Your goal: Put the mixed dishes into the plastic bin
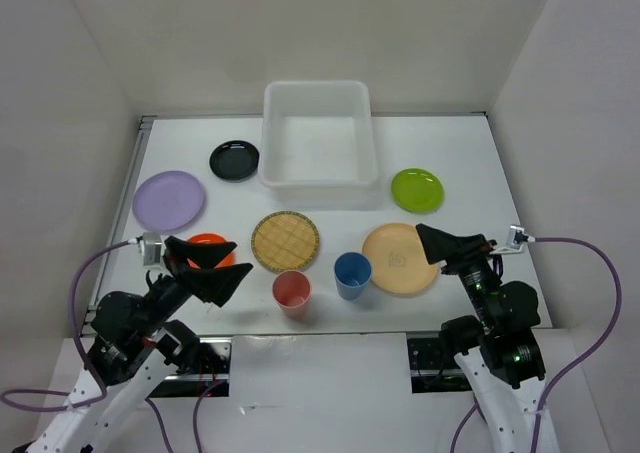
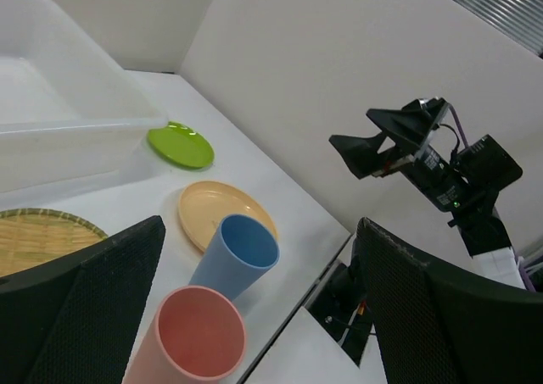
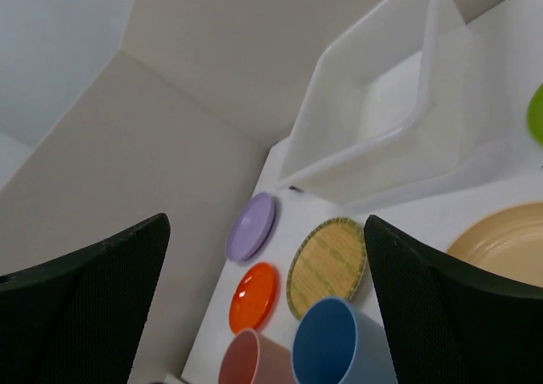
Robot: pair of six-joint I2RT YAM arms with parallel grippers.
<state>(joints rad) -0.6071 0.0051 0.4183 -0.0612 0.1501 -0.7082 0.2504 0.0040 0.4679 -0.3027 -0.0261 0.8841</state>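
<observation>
While left fingers [image 2: 85, 299] and right fingers [image 3: 85, 308] stand apart, empty, bin [image 1: 318, 85] sits beyond them; pink cup [image 1: 291, 291], blue cup [image 1: 352, 273] between; plates [image 1: 285, 240] spread singly, probably for easy pickup.

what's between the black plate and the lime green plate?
Only the plastic bin: the black plate lies to its left and the lime green plate to its right. The top view shows it.
</observation>
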